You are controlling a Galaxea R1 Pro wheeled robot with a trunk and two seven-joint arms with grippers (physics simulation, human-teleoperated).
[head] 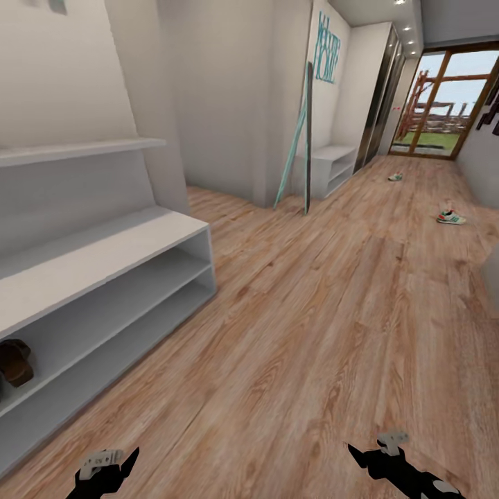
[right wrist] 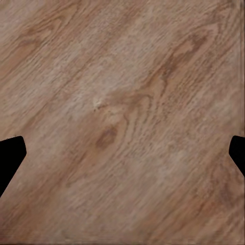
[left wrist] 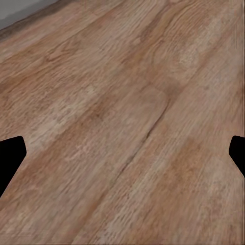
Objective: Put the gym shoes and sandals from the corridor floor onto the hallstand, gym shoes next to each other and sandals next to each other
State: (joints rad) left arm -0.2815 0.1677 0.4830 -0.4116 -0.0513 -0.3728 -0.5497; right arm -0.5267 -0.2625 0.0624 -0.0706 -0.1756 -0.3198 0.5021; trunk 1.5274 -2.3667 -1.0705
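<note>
The hallstand (head: 104, 256), a low light-grey open cabinet, runs along the left wall. One brown sandal (head: 14, 362) lies on its upper shelf level at the picture's left edge. Far down the corridor floor (head: 312, 312) a white gym shoe (head: 450, 217) with green and red sits near the right wall. Farther off lies a second small light-coloured shoe (head: 395, 177), too distant to tell its kind. My left gripper (head: 111, 463) (left wrist: 122, 153) and right gripper (head: 378, 454) (right wrist: 122, 153) hang low over bare planks, both open with nothing between the fingers.
A thin grey wall shelf (head: 76, 149) hangs above the hallstand. A dark board and a teal strip (head: 305, 138) lean at the wall corner ahead, beside another grey cabinet (head: 333, 166). A glass door (head: 443, 104) closes the corridor's far end. A grey edge (head: 492, 277) juts in at right.
</note>
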